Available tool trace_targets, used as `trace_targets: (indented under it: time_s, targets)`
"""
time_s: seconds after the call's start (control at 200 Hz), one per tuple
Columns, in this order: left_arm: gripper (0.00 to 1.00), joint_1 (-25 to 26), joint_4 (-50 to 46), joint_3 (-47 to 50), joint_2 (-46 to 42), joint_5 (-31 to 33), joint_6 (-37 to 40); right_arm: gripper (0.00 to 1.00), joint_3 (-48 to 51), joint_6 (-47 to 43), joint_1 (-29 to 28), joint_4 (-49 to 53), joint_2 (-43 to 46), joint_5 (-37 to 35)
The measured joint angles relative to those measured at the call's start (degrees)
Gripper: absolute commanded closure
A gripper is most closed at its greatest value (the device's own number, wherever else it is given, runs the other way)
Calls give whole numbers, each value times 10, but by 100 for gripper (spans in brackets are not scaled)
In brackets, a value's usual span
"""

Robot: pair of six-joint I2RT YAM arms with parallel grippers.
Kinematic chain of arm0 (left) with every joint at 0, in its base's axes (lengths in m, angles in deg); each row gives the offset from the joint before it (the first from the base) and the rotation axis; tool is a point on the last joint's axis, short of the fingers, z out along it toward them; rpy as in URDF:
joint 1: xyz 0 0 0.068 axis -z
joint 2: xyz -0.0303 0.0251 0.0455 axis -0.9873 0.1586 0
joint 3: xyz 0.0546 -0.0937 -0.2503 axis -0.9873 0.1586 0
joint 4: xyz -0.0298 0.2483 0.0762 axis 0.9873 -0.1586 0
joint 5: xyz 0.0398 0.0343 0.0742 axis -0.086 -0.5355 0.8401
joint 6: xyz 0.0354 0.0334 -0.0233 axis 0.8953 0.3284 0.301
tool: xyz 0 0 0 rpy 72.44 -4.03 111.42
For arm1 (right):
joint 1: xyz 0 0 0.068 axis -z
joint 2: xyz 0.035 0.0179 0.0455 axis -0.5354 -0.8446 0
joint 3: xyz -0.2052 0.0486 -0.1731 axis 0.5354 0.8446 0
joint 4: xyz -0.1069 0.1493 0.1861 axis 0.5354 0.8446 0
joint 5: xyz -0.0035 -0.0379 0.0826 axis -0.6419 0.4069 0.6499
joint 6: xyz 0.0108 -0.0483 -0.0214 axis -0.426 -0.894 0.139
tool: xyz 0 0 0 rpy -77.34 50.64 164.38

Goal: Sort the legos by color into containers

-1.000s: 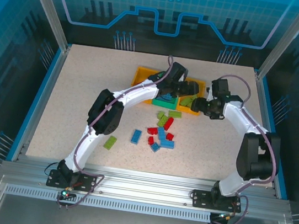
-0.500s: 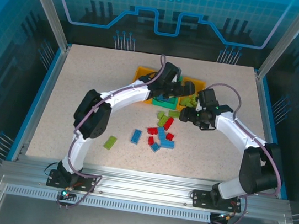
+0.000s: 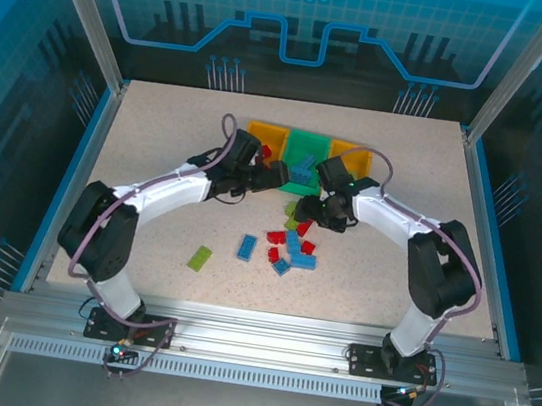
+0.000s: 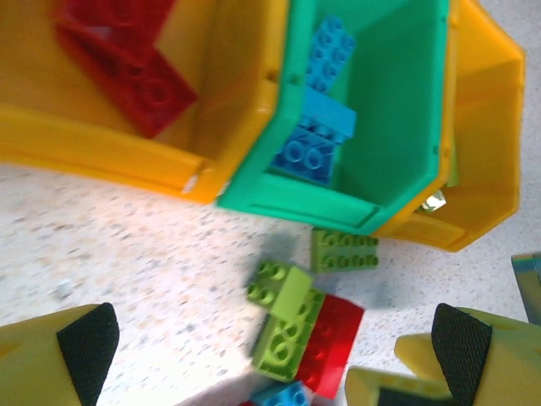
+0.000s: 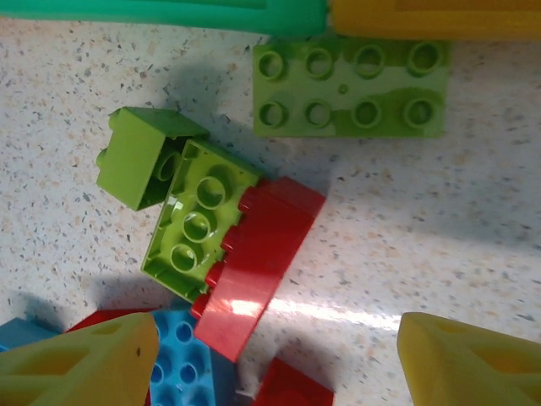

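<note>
Three containers stand in a row at the back: an orange bin (image 3: 264, 133) (image 4: 101, 144) with red legos (image 4: 127, 59), a green bin (image 3: 306, 145) (image 4: 397, 127) with blue legos (image 4: 319, 110), and an orange bin (image 3: 350, 158) (image 4: 486, 127). In front of them lie a lime 2x4 brick (image 5: 351, 89) (image 4: 344, 251), an upturned lime brick (image 5: 199, 222) (image 4: 286, 326) and a red brick (image 5: 258, 262) (image 4: 336, 345). My left gripper (image 3: 277, 177) (image 4: 275, 347) hangs open and empty just before the bins. My right gripper (image 3: 309, 206) (image 5: 279, 364) is open low over the red brick.
More loose legos lie nearer the arms: a red and blue cluster (image 3: 291, 249), a single blue brick (image 3: 247, 247) and a lime one (image 3: 201, 258) off to the left. The two grippers are close together in front of the bins.
My left gripper pulled back from over the bins toward the left and opened wider. The right gripper swung left from the right orange bin down to the bricks in front.
</note>
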Motion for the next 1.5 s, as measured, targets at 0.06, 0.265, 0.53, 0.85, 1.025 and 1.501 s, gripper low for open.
trace_targets:
  time_s: [0.06, 0.265, 0.53, 0.85, 1.025, 1.501]
  targets:
    - [1, -8, -3, 24, -28, 7, 5, 30, -12, 3, -4, 7, -16, -2]
    - [1, -44, -13, 94, -114, 24, 11, 45, -56, 10, -7, 43, -70, -19]
    - [1, -80, -30, 170, -192, 37, 13, 70, -80, 11, -7, 75, -87, -36]
    - [1, -106, -60, 200, -229, 55, 27, 76, -112, 9, -7, 108, -64, -42]
    - [1, -109, -93, 207, -227, 63, 25, 76, -208, 7, -8, 109, -48, -18]
    - [1, -93, -150, 249, -223, 80, 21, 77, -610, 9, -7, 125, -311, 70]
